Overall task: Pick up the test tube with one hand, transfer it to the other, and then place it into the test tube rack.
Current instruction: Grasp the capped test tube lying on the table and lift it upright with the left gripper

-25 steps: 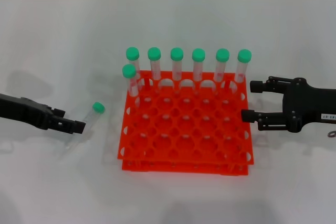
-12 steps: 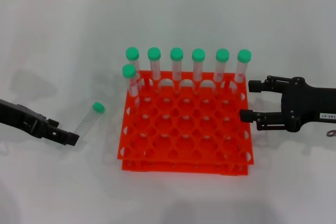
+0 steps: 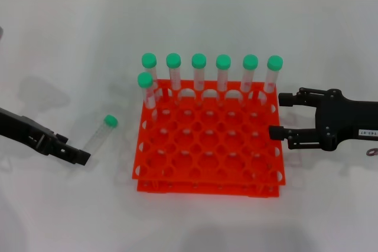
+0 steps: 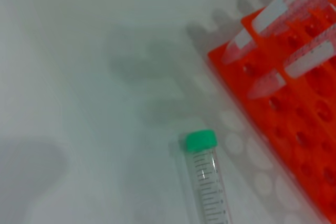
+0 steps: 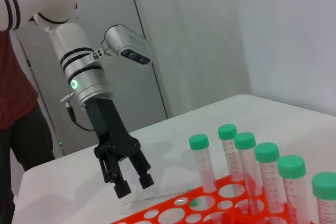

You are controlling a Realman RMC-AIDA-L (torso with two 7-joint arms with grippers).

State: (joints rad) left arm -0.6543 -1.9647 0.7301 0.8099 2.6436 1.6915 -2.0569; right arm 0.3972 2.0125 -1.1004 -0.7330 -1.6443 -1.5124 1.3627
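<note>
Rack [image 3: 209,146] serves as the landmark: a bright orange-red plastic block of two stacked tiers, each a square grid of round holes, sitting on a matte white table [image 3: 71,45]. Seven slender clear tubes [image 3: 223,75] with smooth green screw caps stand upright in it, six along its far row and one more in the next row at the left corner; the left wrist view shows their tapered tips and printed scale marks passing through the top tier. Just left of the rack, apart from it, the tube [image 3: 100,134] lies flat on the table, a clear graduated cylinder with its green cap pointing away toward the far side and its body running back toward the left gripper [image 3: 80,156]. That gripper, matte black with two blocky fingers on a silver cylindrical wrist showing a green light in the right wrist view, hovers low farther left of the rack, its tips near the tube's lower end; its fingers stand apart with nothing between them. At the rack's right edge the right gripper [image 3: 279,115], black with a small white label, reaches in sideways with its two slim fingers spread wide, one near the far right corner and one lower along the same side, both empty.
</note>
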